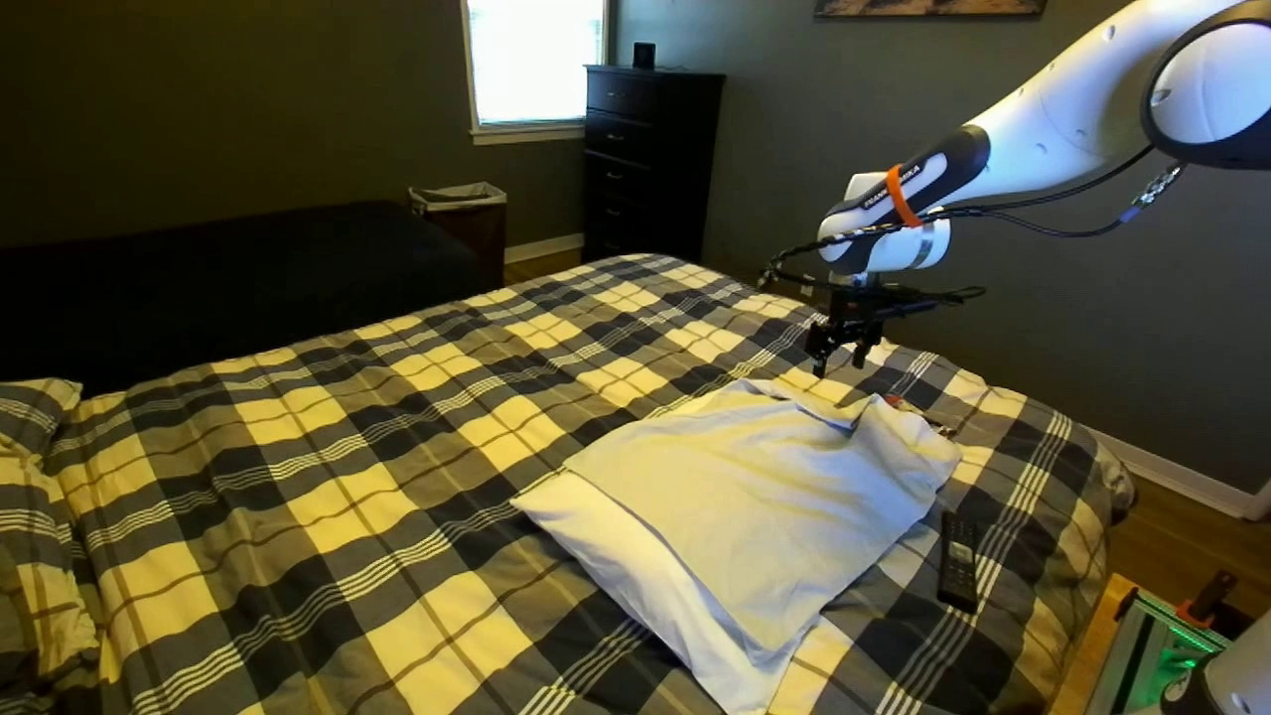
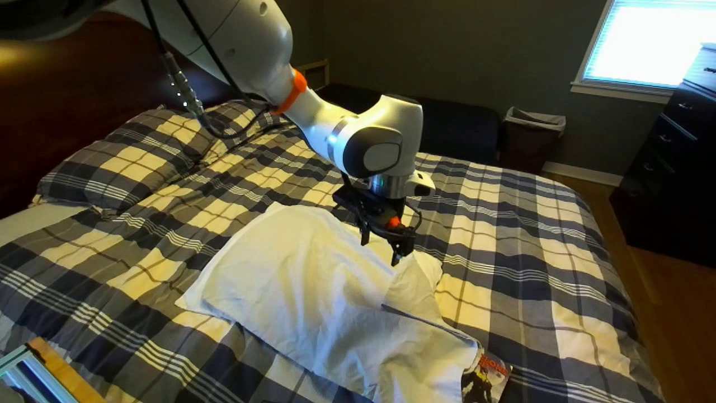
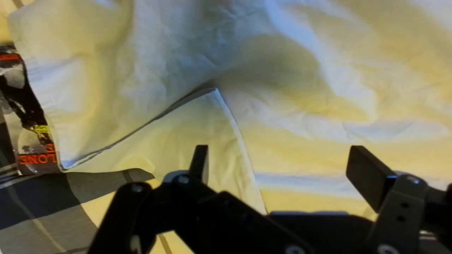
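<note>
My gripper [image 3: 279, 155] stands open with nothing between its fingers. It hangs over a rumpled pale cloth [image 3: 282, 88], apart from it in an exterior view [image 1: 840, 363]. The cloth [image 1: 755, 487] lies spread on the plaid bed, with a whiter strip [image 1: 635, 586] along one side. One corner of it is folded back below the gripper [image 2: 380, 253], and a raised hem edge runs across the wrist view. From under the cloth pokes a printed cover [image 2: 488, 379] with red lettering, also seen as a dark cover [image 3: 30, 141] in the wrist view; its remaining part is hidden.
A black remote control [image 1: 959, 561] lies on the plaid bedspread [image 1: 397, 437] beside the cloth. Plaid pillows [image 2: 134, 151] rest at the headboard end. Beyond the bed stand a dark dresser [image 1: 650, 149] and a lined bin [image 2: 531, 137].
</note>
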Robot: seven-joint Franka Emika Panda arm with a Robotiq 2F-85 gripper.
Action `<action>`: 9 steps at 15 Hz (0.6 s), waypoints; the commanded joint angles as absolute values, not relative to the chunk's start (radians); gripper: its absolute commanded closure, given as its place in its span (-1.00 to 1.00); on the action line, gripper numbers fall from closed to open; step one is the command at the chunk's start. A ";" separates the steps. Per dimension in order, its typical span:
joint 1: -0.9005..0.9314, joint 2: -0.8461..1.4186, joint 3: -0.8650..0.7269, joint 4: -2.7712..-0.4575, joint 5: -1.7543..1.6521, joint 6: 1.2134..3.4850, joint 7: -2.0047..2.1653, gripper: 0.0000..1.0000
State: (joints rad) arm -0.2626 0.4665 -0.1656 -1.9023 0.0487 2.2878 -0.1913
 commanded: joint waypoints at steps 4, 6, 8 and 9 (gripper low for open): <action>-0.236 0.540 -0.214 -1.889 -0.111 2.328 -0.129 -1.00; -0.220 0.563 -0.222 -1.888 -0.154 2.351 -0.089 -1.00; -0.200 0.586 -0.232 -1.884 -0.196 2.373 -0.044 -1.00; -0.190 0.600 -0.238 -1.879 -0.215 2.381 -0.023 -1.00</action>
